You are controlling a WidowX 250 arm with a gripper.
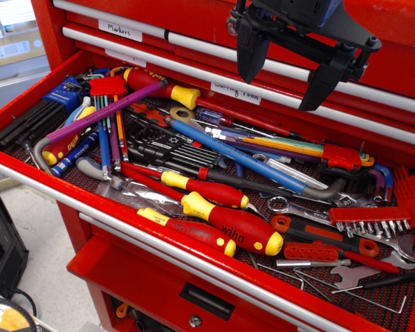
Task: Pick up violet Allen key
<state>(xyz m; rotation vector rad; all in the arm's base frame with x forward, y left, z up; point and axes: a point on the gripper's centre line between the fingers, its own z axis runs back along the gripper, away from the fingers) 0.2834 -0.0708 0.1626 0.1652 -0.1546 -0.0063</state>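
Note:
The violet Allen key (104, 113) lies aslant in the left part of the open red drawer (28, 90). Its long violet shaft runs from near a yellow screwdriver collar down-left to a bare grey bent end (38, 149). It rests on top of other tools, crossing a red-holder multicolour key set (108, 87). My gripper (285, 77) is black, hangs high at the upper right over the closed drawer fronts, and is well away from the key. Its two fingers stand apart and hold nothing.
A long blue hex key (235, 155) crosses the drawer's middle. Red-and-yellow screwdrivers (232, 227) lie along the front. A blue holder of black hex keys (59, 97) sits far left. Wrenches and a red bit holder (370, 216) fill the right.

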